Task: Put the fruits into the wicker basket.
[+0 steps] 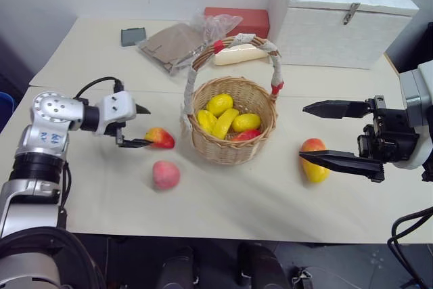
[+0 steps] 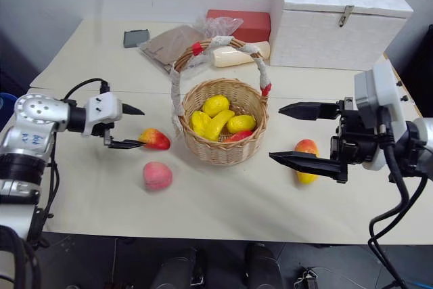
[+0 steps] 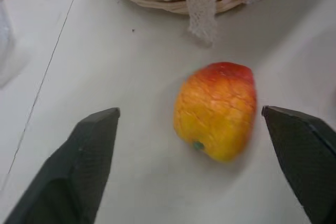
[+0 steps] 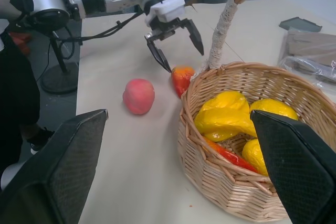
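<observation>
Left end effector [image 1: 140, 126], two black fingers spread wide, hangs just over the small red-orange-yellow toy mango [image 1: 160, 138], which lies on the cream table [image 1: 223, 194] between the fingers in the left wrist view, untouched by either. Right end effector [image 1: 328, 133] is also wide open, its fingers pointing toward the round light-tan wicker basket [image 1: 233, 141] from the 3 o'clock side, holding nothing; its lower finger crosses in front of the larger elongated yellow-and-red toy mango [image 1: 313, 161].

Three fruits lie outside the basket. The small mango sits at the basket's 9 o'clock, just beside its wall, red end toward the basket and yellow stem end away, long axis running roughly 9 to 3. The round pink toy peach [image 1: 166, 174] lies at about 8 o'clock, apart from the small mango and nearer the table's front edge. The larger mango lies at 4 o'clock, well apart from the basket, red end up toward 12 and yellow end toward 6.

Inside the basket are about four yellow pieces [image 1: 223, 118] and one red piece [image 1: 246, 135]. The arched handle [image 1: 233, 45], wrapped in white with red tape, spans 9 to 3.

Open table runs along the front edge between peach and larger mango. Behind the basket, at 12 to 2 o'clock, stand a white box [image 1: 338, 15], a red box [image 1: 237, 21] and a crumpled clear bag [image 1: 179, 44].
</observation>
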`<action>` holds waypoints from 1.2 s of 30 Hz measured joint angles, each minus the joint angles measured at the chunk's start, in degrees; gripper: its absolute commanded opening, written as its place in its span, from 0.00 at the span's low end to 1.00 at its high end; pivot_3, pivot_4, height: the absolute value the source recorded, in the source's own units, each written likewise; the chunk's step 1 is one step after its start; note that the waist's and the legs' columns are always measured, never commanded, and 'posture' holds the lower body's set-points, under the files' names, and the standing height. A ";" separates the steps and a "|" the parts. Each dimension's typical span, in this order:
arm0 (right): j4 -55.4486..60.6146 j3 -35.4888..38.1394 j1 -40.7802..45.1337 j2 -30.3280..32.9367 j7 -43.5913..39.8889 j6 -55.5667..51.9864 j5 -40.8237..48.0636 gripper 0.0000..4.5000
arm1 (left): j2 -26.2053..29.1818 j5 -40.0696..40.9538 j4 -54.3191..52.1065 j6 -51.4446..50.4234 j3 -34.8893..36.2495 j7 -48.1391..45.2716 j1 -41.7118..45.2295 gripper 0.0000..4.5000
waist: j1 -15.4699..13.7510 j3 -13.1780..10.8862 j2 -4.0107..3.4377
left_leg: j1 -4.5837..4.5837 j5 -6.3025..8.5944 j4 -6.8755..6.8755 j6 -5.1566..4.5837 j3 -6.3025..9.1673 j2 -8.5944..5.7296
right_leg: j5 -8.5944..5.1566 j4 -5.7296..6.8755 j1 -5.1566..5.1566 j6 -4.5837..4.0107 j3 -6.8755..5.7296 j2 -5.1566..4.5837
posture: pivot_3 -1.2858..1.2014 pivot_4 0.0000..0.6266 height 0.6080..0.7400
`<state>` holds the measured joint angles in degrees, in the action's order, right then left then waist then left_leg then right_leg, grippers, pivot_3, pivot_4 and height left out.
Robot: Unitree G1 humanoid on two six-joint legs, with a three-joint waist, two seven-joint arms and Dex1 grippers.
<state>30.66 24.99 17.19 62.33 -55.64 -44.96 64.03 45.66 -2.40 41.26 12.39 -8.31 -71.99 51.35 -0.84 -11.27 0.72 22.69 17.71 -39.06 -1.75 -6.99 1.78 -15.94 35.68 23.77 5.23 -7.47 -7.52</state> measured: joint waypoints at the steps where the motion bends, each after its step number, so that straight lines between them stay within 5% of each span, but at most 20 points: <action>1: 0.40 0.13 -0.30 -0.02 0.21 -0.02 0.04 1.00 | -0.39 -1.07 1.81 1.64 -0.98 0.05 1.06 0.99 | 0.08 0.00 0.00 | 0.03 0.01 0.00 -0.01 -0.04 0.01 | 0.01 0.04 0.03 0.02 0.02 0.01 | 0.52 0.24 1.00; 13: 2.11 3.10 -4.98 -0.42 3.67 0.03 -0.15 1.00 | -6.33 -6.11 16.01 5.58 -5.32 -1.86 7.75 0.99 | -0.06 -0.02 0.04 | 0.36 0.03 -0.17 -0.18 -0.03 -0.06 | 0.11 0.01 0.19 0.19 0.02 0.00 | 0.52 0.24 1.00; 22: 3.15 3.11 -5.16 -1.07 4.20 0.12 -0.05 1.00 | -5.50 -5.69 17.21 6.04 -3.86 -2.05 7.82 0.49 | -0.25 -0.02 0.05 | 0.41 0.02 -0.19 -0.20 -0.02 -0.05 | 0.12 0.00 0.24 0.21 0.03 0.00 | 0.52 0.24 1.00; 25: 3.28 3.32 -5.62 -1.13 4.08 0.12 -0.01 1.00 | -1.18 -1.81 9.61 2.52 -1.60 -7.57 3.57 0.49 | 0.48 -0.02 0.05 | 0.45 0.02 -0.18 -0.19 -0.03 -0.03 | 0.12 -0.01 0.27 0.21 0.03 0.00 | 0.52 0.24 1.00; 31: 3.34 4.67 -6.74 -1.92 4.11 0.18 0.00 1.00 | 10.45 19.90 -29.08 -28.46 4.40 -14.03 -7.59 0.49 | 0.52 -0.06 0.11 | 0.51 -0.04 -0.24 -0.21 0.21 -0.06 | 0.13 -0.05 0.13 0.23 0.23 -0.06 | 0.52 0.24 1.00; 36: 4.50 4.94 -7.69 -2.47 5.44 0.14 0.48 1.00 | 4.94 31.41 -52.14 -55.36 6.60 -2.20 -4.86 0.49 | -0.78 -0.06 0.10 | 0.28 -0.04 -0.25 -0.29 0.35 -0.17 | 0.20 -0.14 -0.18 0.34 0.55 -0.04 | 0.52 0.24 1.00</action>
<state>35.15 29.93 9.51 59.87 -50.20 -44.81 64.50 50.60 29.01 -10.88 -42.98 -1.71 -74.20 46.50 -1.63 -11.33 0.82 22.97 17.66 -39.31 -2.04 -6.63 1.61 -15.74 35.54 23.59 5.57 -6.92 -7.56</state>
